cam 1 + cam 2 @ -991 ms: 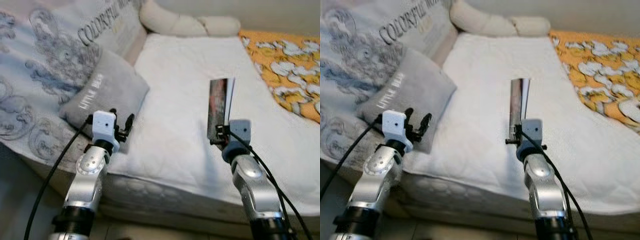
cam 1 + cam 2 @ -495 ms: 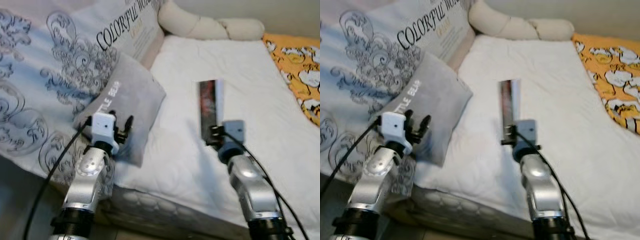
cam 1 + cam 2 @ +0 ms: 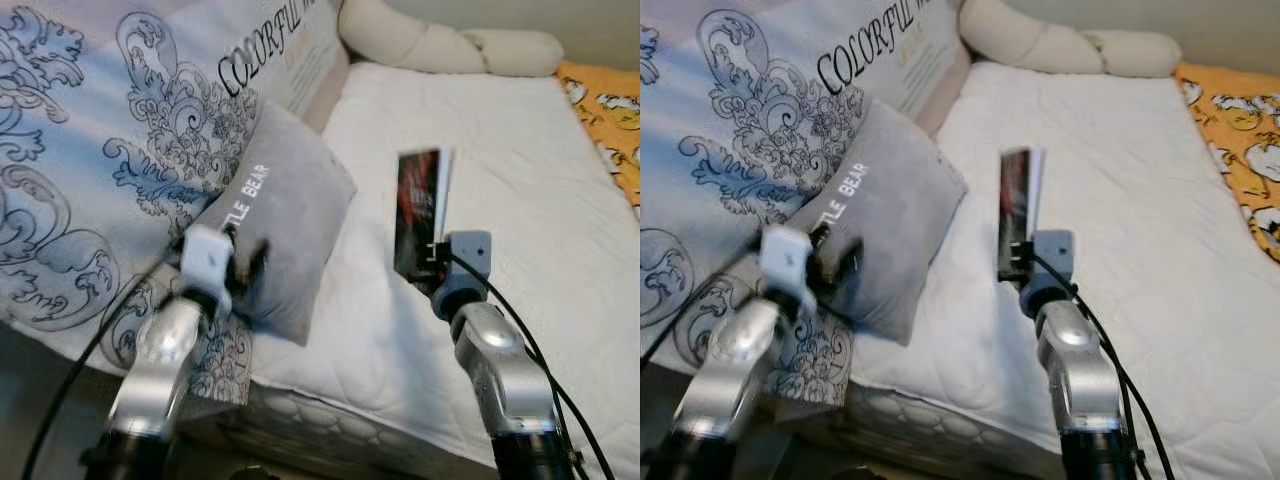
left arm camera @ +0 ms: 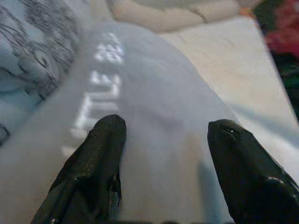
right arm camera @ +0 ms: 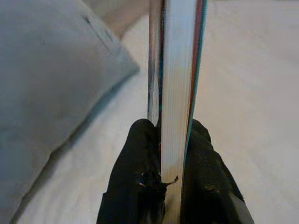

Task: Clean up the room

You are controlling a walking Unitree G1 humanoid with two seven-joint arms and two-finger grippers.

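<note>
Head camera first: the right gripper (image 3: pixel 432 262) is up over the bed (image 3: pixel 520 200), clamped on the lower edge of a book (image 3: pixel 418 222) that stands upright in its grip, dark cover facing the grey cushion (image 3: pixel 275 215). That cushion, lettered "LITTLE BEAR", leans against the patterned blue-grey duvet (image 3: pixel 90 150) beside the book. The left gripper (image 3: pixel 245 262) is right at the cushion's lower face, blurred. Beyond the cushion a cream bolster (image 3: pixel 450 45) lies along the head of the bed, and an orange printed blanket (image 3: pixel 605 95) sits at the far side.

Left wrist camera: two black fingers (image 4: pixel 100 154) spread wide apart, the cushion filling the gap between them.

Right wrist camera: fingers (image 5: pixel 140 158) pinched on either side of the book's white page edge, cushion just beside it.
</note>
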